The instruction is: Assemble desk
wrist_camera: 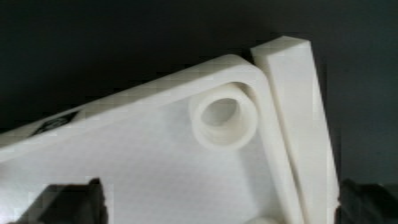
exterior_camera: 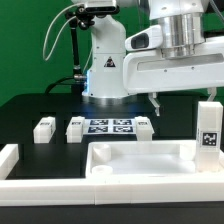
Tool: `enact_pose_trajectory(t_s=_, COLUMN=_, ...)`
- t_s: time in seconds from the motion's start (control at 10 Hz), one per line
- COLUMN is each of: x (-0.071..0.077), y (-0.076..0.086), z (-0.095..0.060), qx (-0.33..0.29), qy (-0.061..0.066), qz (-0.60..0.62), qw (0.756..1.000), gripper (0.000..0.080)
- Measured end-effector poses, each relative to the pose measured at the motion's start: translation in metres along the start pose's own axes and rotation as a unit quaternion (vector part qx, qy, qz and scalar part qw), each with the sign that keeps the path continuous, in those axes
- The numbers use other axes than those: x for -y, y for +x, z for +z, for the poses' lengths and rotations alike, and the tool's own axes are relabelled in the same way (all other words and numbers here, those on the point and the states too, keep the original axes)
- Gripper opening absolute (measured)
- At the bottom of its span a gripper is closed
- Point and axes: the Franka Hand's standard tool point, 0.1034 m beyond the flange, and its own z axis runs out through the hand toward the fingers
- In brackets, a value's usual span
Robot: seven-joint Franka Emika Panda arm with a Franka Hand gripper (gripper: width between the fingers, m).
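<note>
White desk top [exterior_camera: 140, 160]: tray-like plastic part with a raised rim. It lies flat on the black table [exterior_camera: 20, 120] in the near part of the exterior view, just behind the border rail [exterior_camera: 60, 197].
Long axis: runs from the exterior view's left to its right.
Corner socket [wrist_camera: 226, 118]: raised round tube on the tray floor, set tight against the rim wall [wrist_camera: 294, 130]. This corner fills the wrist view.
Gripper [exterior_camera: 183, 98]: hangs above the tray's far corner on the exterior view's right, apart from it. Its jaws are spread wide with nothing between them. The dark fingertips [wrist_camera: 71, 200] show only as blurs at the edge of the wrist picture.
Relation that matters: the tray corner lies straight below the claw. The rim wall runs roughly square to the line joining the two fingertips and sits nearer one tip than the other. A plain descent and close would probably pinch across that wall.
Lying legs: outer leg [exterior_camera: 43, 128], second leg [exterior_camera: 75, 128] and third leg [exterior_camera: 143, 126] rest behind the tray, on either side of the marker board [exterior_camera: 108, 126].
Upright leg [exterior_camera: 208, 125]: stands at the exterior view's right, near the gripper.
Stage, as judged: one leg is fitted, so the assembly is at an early point.
Risk: the descending hand could brush the upright leg.
</note>
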Motion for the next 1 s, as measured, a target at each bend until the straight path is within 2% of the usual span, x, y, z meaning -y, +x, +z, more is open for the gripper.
enact_pose_trajectory(t_s=0.2, x=-0.028, y=-0.008, z=0.017, qx=0.02, qy=-0.012, qz=-0.115, qw=0.993, gripper=0.0649)
enact_pose_trajectory(t_s=0.4, x=-0.044, y=-0.017, z=0.023, qx=0.032, qy=-0.022, qz=-0.141, qw=0.989, gripper=0.0649)
enact_pose_trajectory(t_s=0.7, x=-0.043, y=-0.018, z=0.023, qx=0.041, qy=-0.021, qz=-0.136, qw=0.99, gripper=0.0649)
enact_pose_trajectory(t_s=0.8, x=-0.046, y=-0.03, z=0.024, qx=0.097, qy=-0.022, qz=-0.132, qw=0.986, gripper=0.0649)
enact_pose_trajectory(t_s=0.9, x=-0.054, y=-0.04, z=0.023, qx=0.175, qy=-0.033, qz=-0.12, qw=0.977, gripper=0.0649)
enact_pose_trajectory(t_s=1.0, x=-0.056, y=-0.046, z=0.02, qx=0.247, qy=-0.053, qz=-0.114, qw=0.961, gripper=0.0649)
